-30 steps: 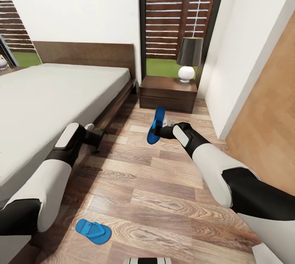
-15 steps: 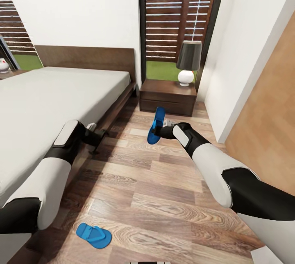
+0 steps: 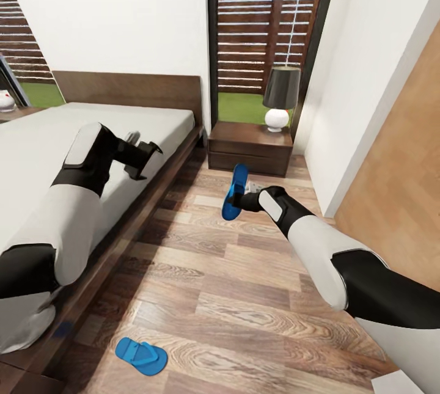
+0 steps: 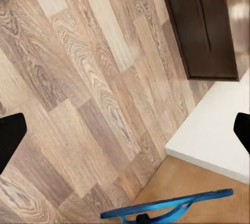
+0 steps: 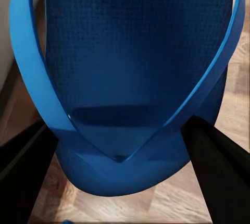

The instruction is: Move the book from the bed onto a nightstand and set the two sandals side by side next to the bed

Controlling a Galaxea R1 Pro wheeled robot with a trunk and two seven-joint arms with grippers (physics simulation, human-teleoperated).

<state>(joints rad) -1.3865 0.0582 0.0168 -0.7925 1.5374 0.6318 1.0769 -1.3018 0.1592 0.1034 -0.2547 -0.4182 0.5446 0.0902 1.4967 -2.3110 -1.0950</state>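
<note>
The right claw (image 3: 244, 193) is clamped on one blue sandal (image 3: 234, 192), holding it on edge above the wood floor (image 3: 244, 284) in front of the nightstand (image 3: 250, 148). The other sandal (image 3: 140, 355) lies flat on the floor near the foot of the bed (image 3: 122, 131). The left claw (image 3: 145, 159) hangs over the mattress edge, fingers spread wide and holding nothing.

White walls (image 3: 122, 9); plank floor (image 3: 244, 296), lamp (image 3: 280, 98), slatted window (image 3: 263, 21)
</note>
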